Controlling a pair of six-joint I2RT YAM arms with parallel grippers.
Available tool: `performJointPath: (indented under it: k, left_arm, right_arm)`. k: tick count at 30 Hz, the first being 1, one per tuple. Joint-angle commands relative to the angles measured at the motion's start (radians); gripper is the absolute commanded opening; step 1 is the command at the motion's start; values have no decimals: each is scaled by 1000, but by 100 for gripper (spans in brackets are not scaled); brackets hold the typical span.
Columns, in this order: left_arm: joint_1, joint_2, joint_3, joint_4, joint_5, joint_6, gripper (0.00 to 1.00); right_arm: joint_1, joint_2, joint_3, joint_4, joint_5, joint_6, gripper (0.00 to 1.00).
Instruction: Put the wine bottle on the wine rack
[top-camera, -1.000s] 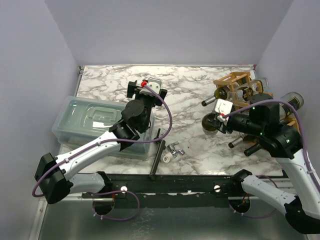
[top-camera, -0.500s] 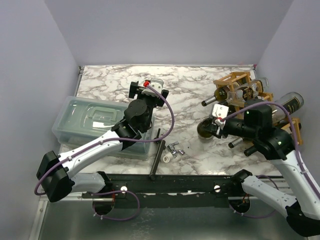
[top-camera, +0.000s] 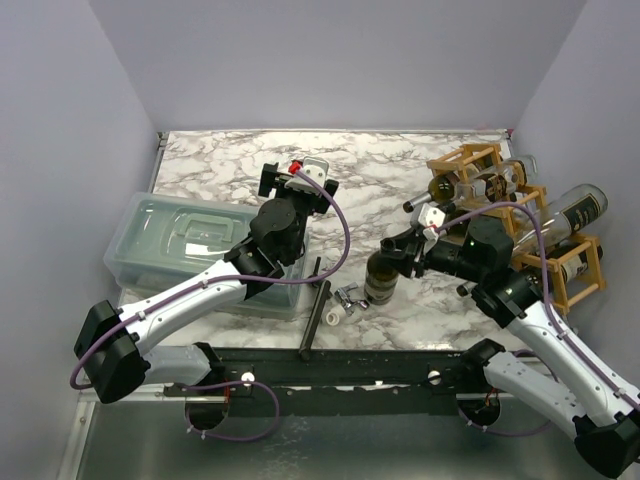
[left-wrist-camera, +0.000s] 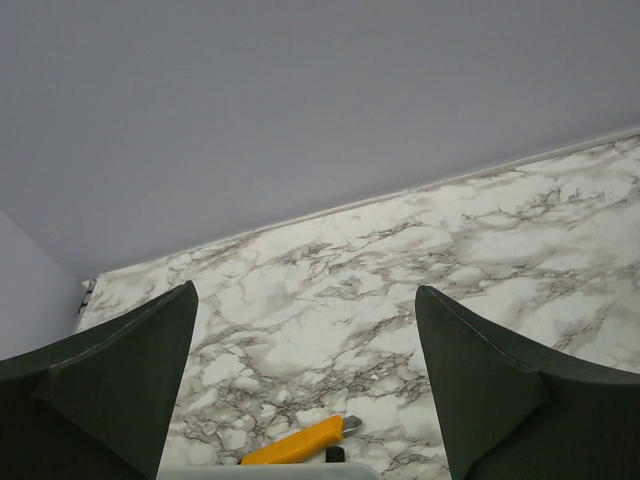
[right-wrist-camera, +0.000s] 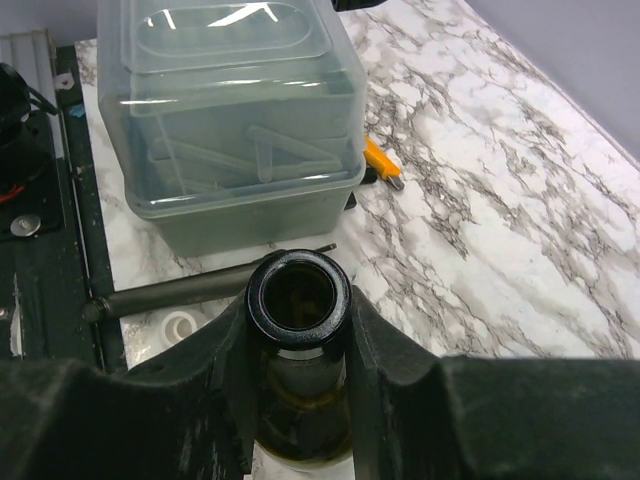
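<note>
My right gripper (top-camera: 403, 245) is shut on the neck of a dark wine bottle (top-camera: 382, 272), which stands upright on the marble table left of the wine rack. In the right wrist view the bottle's open mouth (right-wrist-camera: 298, 298) sits between my fingers (right-wrist-camera: 390, 350). The wine rack (top-camera: 560, 275), a light-brown wooden frame at the right edge, holds several bottles lying in its cells. My left gripper (top-camera: 292, 180) is open and empty, raised above the far corner of the plastic bin; its view shows marble and a yellow utility knife between the fingers (left-wrist-camera: 480, 380).
A clear lidded plastic bin (top-camera: 195, 250) stands at the left. A dark rod (top-camera: 317, 315), a small metal fitting (top-camera: 350, 298) and a white ring (top-camera: 333, 316) lie near the front edge. A yellow utility knife (left-wrist-camera: 300, 443) lies behind the bin.
My right gripper has carried the bottle leftward and toward the front, away from the rack, turning it from tilted to upright. The left arm has hardly moved.
</note>
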Motion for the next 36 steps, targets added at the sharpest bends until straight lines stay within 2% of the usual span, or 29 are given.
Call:
performJointPath:
  k: [1,3,7,10,14,18,24,29,34,36]
  left_arm:
    - [1,-8,-2,6,-4,-6,91]
    - [0,-12,-1,4,-5,-6,91]
    - [0,-12,0,4,-4,-10,91]
    - [0,-9,0,3,-2,-13,91]
    - [0,0,0,0,-2,-15,91]
    - [0,8,1,-2,-4,-13,91]
    - [0,11,3,-3,-3,-14,91]
    - [0,7,5,-6,0,-13,91]
    - [0,8,8,-9,0,-12,91]
    - [0,8,9,-11,1,-13,91]
  right_arm:
    - [2,-18,5,81,44,24,9]
    - [2,-38,-10,60,51,13,22]
    - [2,-81,-57,63,61,15,38]
    - [1,-93,-84,86,61,33,43]
    - [2,-90,-102,125,67,57,55]
    - [2,-69,-107,162,81,73,63]
    - [2,-35,-126,213,98,119,69]
    - [1,-3,-129,226,107,135,69]
    - [2,19,-136,244,100,148,65]
    - [2,30,-135,244,93,143,59]
